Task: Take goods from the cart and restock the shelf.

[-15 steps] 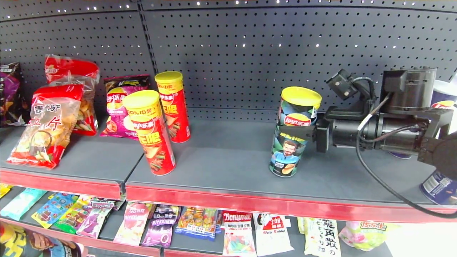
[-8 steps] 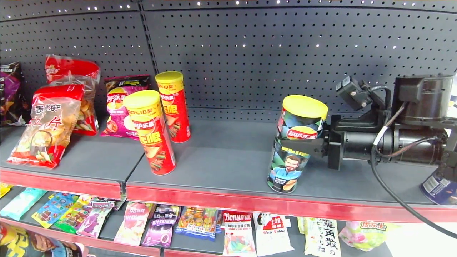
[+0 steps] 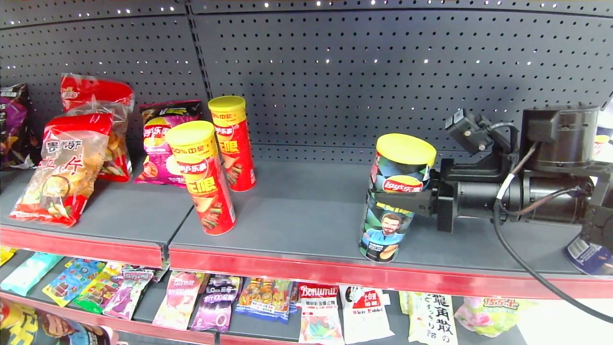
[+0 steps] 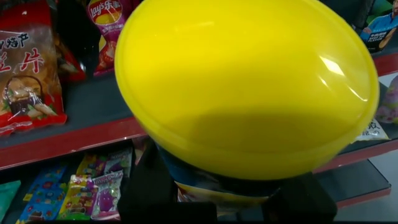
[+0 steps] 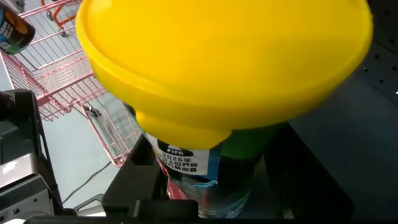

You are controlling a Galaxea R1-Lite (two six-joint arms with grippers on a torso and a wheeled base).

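Observation:
A chip can (image 3: pixel 390 225) with a yellow lid and a footballer print stands slightly tilted on the grey shelf (image 3: pixel 306 211), its base close to the red front edge. My right gripper (image 3: pixel 402 199) comes in from the right and is shut on the can's upper half. The right wrist view looks down on the same can (image 5: pixel 224 81) between the black fingers (image 5: pixel 137 180). In the left wrist view a second yellow-lidded can (image 4: pixel 249 81) is held in my left gripper (image 4: pixel 227 196), in front of the shelf.
Two red chip cans (image 3: pixel 206 182) stand left of centre, with chip bags (image 3: pixel 67 167) further left. Blue cans (image 3: pixel 589 249) sit at the far right behind my arm. Snack packs (image 3: pixel 268 297) fill the lower shelf. A pink cart (image 5: pixel 68 74) stands behind.
My right gripper has brought the can down and toward the shelf's front edge; in the last half second it barely moved.

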